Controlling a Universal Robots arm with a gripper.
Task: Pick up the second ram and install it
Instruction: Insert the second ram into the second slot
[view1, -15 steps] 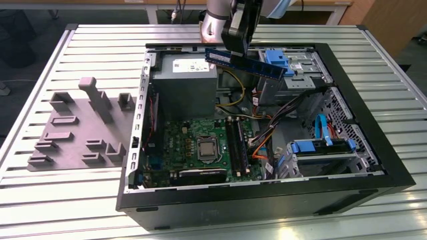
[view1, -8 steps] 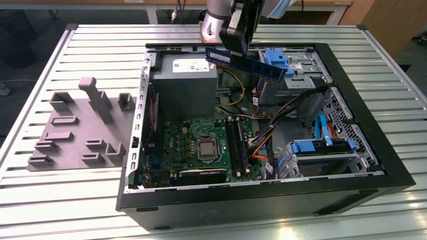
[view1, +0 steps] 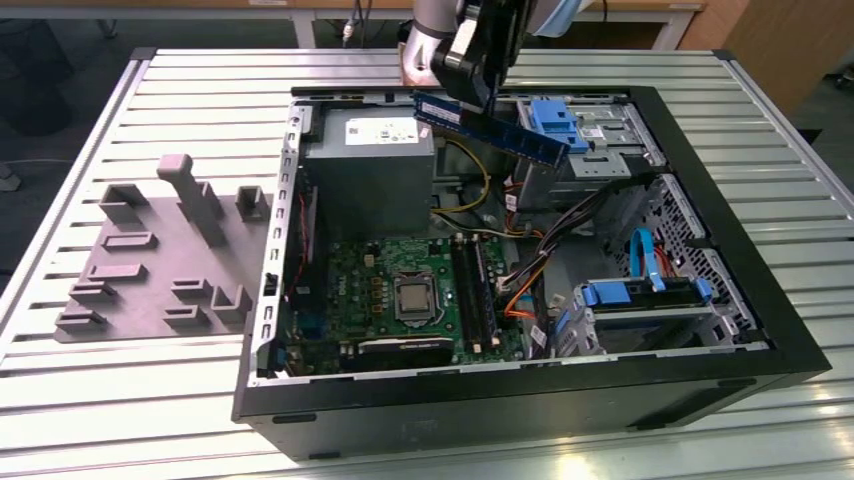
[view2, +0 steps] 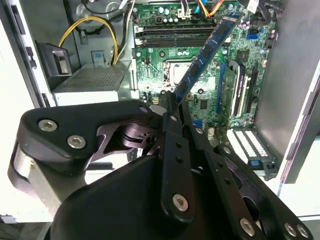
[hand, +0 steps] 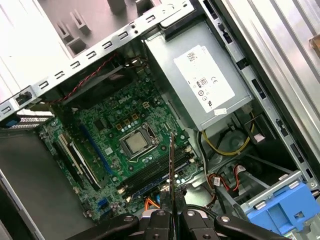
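My gripper (view1: 467, 98) hangs over the open computer case (view1: 747, 340), shut on the second ram (view1: 489, 126), a long thin blue board with dark chips. The stick is held near its middle and slopes down toward the exterior view's right, above the power supply (view1: 367, 165) and clear of the motherboard (view1: 387, 265). In the second wrist view the ram (view2: 207, 50) reaches out from the fingers (view2: 169, 102) over the dark memory slots (view2: 172, 36). In the first wrist view the ram (hand: 171, 165) shows edge-on above the slots (hand: 155, 176), with the gripper (hand: 171, 214) shut around it.
A grey fixture plate (view1: 160, 260) with upright blocks lies on the slatted table at the exterior view's left. Blue drive-bay clips (view1: 554, 120) and a drive cage (view1: 641, 298) line the case's right side. Orange and yellow cables (view1: 527, 290) run beside the memory slots. The processor socket (view1: 414, 298) sits mid-board.
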